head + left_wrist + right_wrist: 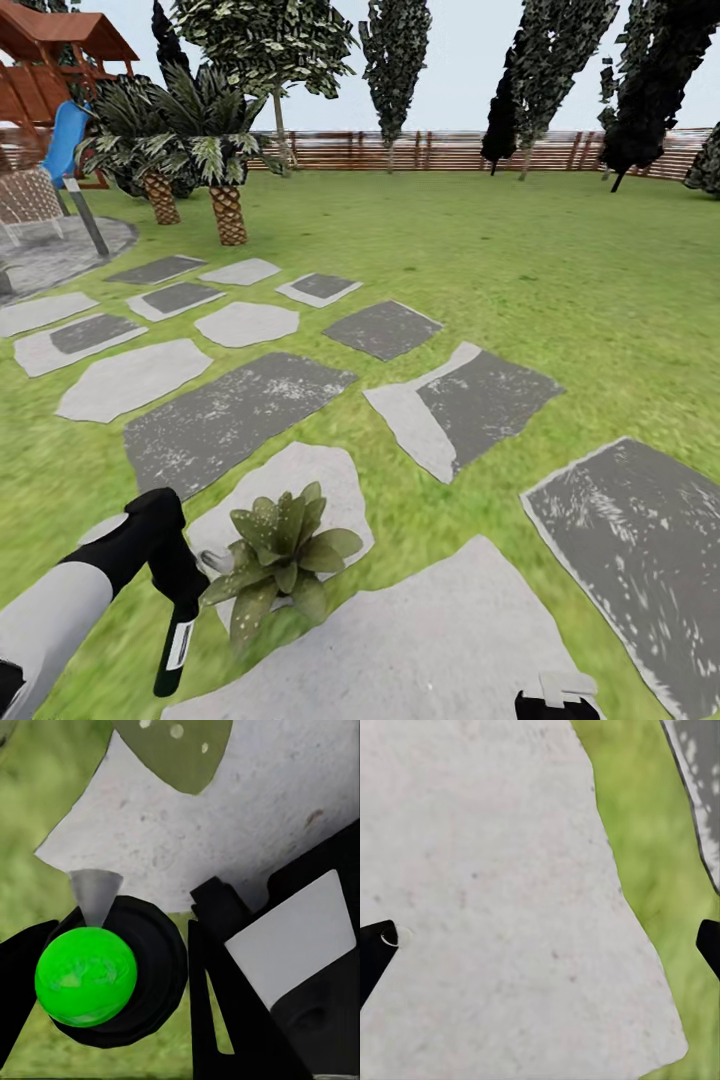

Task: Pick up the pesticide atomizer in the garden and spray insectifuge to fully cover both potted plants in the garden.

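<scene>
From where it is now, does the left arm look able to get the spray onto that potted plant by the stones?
Probably yes. The left pincer holds the atomizer right beside the plant, with only open grass and stone between them. Whether the nozzle is actually aimed at the leaves can't be told.

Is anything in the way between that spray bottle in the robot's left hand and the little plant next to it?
Nothing visible. The left gripper holds the pesticide atomizer just beside the potted plant, which sits on a pale stepping stone. Only open air separates them; the nearest leaves almost reach the gripper.
</scene>
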You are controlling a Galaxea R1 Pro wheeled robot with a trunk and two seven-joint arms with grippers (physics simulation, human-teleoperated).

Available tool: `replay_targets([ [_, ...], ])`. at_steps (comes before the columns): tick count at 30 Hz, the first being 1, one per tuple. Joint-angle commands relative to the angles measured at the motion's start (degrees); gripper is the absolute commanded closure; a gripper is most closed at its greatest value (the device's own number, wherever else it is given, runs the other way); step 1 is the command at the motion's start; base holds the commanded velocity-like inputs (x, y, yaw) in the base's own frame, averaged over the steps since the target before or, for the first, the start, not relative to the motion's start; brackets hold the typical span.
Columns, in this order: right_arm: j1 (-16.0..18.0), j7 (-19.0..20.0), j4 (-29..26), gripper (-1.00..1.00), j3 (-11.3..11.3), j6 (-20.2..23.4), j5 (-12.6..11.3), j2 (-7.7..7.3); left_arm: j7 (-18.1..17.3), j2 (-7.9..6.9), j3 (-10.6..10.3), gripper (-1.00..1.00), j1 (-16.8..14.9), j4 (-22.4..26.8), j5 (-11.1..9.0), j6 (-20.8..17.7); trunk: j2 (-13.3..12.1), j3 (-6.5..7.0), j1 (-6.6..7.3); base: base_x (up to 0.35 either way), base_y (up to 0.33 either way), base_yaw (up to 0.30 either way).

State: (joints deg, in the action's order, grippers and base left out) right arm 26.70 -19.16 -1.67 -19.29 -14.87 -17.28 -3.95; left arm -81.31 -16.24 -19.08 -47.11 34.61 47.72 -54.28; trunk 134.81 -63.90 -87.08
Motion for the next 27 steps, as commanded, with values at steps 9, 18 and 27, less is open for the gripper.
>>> replay_targets([
  [9, 0.0, -0.1, 0.0, -1.00, -0.5, -0.2, -0.6, 0.08, -0.8, 1.64, -0.4, 1.00, -0.6, 0.7, 0.3, -1.0, 0.0, -0.05, 0.01, 0.000, 0.000, 0.227],
  [18, 0.0, -0.1, 0.0, -1.00, -0.5, -0.2, -0.5, -0.14, -0.1, 0.30, -0.7, 1.00, 3.7, -0.1, 0.6, -0.3, 0.0, -0.05, 0.01, 0.000, 0.000, 0.071],
  [27, 0.0, -0.1, 0.1, -1.00, -0.5, -0.2, -0.4, -0.53, 2.4, 0.31, 0.2, 1.00, 7.0, 0.5, 0.3, -0.4, 0.0, -0.05, 0.01, 0.000, 0.000, 0.000],
])
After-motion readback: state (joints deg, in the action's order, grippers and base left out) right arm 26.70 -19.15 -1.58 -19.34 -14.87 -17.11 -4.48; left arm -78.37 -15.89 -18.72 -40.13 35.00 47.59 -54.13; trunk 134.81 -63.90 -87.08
